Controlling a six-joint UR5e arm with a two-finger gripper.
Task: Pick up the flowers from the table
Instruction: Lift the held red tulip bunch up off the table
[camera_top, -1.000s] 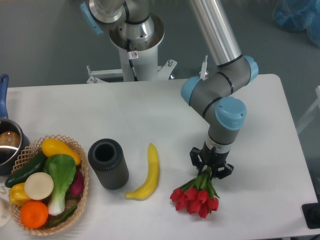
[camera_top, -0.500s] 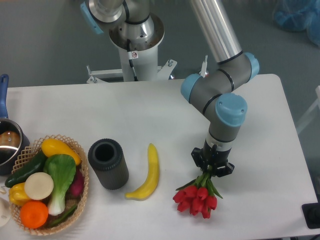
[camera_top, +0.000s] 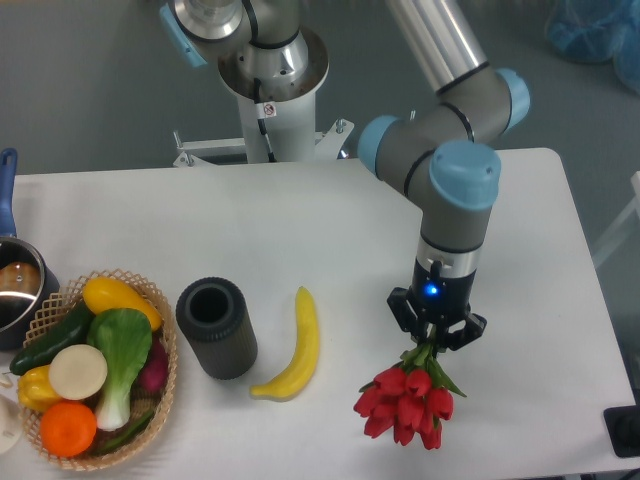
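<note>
The flowers are a bunch of red tulip buds with green stems, hanging buds-down from my gripper near the front right of the white table. My gripper is shut on the stems, which are mostly hidden between the fingers. The buds look raised off the tabletop. The arm comes down from above, its blue-capped wrist over the gripper.
A yellow banana lies left of the flowers. A dark grey cylinder cup stands beside it. A wicker basket of vegetables sits at the front left. A pot is at the left edge. The robot base stands behind.
The gripper has risen with the flowers in it and shifted slightly right; the bunch now hangs below it instead of lying on the table.
</note>
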